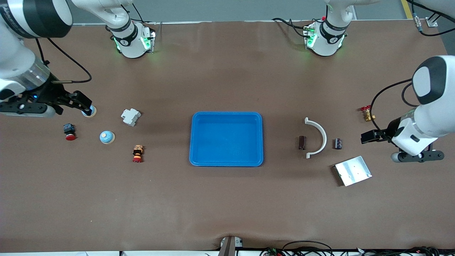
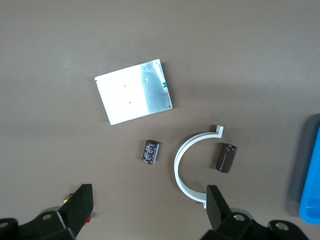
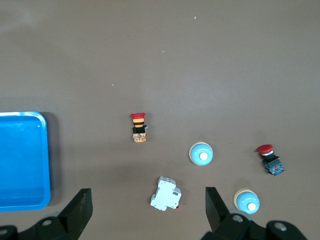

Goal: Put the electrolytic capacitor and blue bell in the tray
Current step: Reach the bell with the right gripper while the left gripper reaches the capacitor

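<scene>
The blue tray point(image 1: 226, 139) sits mid-bench with nothing in it. Toward the right arm's end lies a blue bell point(image 1: 106, 137), between a red push button point(image 1: 69, 131) and a small orange-and-red stacked switch point(image 1: 137, 153). The right wrist view shows a second blue bell point(image 3: 246, 200) whole, which the front view mostly hides under the right tool point(image 1: 83, 103), fingers spread wide. A white breaker point(image 1: 130, 117) lies farther from the front camera than the first bell. Toward the left arm's end, two dark cylindrical capacitors flank a white curved clip point(image 1: 317, 138): a brown one point(image 1: 302, 142) and a darker one point(image 1: 337, 143). The left wrist view shows printing on the darker one, unreadable. The left tool point(image 1: 369, 137), fingers apart, hangs near the silver plate point(image 1: 353, 170); a red-handled brass valve point(image 1: 366, 113) shows in the front view and partly in the left wrist view.
</scene>
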`<state>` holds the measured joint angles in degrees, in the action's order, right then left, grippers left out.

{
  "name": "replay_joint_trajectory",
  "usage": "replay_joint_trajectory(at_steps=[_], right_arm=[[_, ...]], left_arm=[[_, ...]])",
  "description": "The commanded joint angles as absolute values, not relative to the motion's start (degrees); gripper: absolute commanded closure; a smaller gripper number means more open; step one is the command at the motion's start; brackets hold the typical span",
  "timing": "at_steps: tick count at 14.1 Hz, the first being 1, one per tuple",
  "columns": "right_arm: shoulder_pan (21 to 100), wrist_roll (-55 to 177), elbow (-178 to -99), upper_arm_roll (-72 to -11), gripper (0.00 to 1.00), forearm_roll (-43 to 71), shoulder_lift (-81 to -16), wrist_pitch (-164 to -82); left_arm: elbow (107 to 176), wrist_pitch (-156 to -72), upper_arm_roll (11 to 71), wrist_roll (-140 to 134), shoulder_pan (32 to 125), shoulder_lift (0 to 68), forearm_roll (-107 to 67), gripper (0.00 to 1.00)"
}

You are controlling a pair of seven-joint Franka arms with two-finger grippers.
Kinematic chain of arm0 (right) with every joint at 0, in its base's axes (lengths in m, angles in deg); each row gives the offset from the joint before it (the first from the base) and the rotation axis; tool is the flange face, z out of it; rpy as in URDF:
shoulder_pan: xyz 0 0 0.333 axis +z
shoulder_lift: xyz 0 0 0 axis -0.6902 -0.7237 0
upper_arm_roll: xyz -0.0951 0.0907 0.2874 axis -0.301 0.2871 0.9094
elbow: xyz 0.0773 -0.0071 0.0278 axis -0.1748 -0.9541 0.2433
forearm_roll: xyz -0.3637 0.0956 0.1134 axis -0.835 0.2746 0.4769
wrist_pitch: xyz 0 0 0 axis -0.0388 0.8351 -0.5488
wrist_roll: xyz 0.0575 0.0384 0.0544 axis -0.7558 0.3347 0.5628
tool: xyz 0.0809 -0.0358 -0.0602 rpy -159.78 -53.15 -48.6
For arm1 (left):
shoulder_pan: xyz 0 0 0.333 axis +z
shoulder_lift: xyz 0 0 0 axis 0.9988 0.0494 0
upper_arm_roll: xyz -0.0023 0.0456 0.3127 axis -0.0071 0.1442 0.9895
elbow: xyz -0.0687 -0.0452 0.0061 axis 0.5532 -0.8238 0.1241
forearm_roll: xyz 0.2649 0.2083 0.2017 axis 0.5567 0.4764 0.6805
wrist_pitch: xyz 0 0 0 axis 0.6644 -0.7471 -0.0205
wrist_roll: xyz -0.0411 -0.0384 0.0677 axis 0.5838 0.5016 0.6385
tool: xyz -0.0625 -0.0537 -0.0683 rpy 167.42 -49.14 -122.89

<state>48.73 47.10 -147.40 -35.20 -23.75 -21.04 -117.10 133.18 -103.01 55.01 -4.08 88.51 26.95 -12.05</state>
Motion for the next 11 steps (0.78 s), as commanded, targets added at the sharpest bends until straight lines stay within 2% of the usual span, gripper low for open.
replay_joint_trajectory(at_steps=[1,5,11], right_arm=[[48.65,47.24,-152.33,-35.54,0.0,-24.14,-19.92,-120.21],[44.62,54.08,-159.02,-35.89,0.0,-24.67,-19.83,-127.23],[42.94,57.79,-160.78,-35.98,0.0,-25.02,-21.84,-128.3]], left_arm=[[137.51,-107.52,55.08,-4.92,88.66,26.58,-13.29,0.0],[141.39,-112.28,55.08,-5.27,88.66,28.16,-12.85,0.0],[145.26,-118.61,55.08,-5.36,88.4,31.85,-12.59,0.0]])
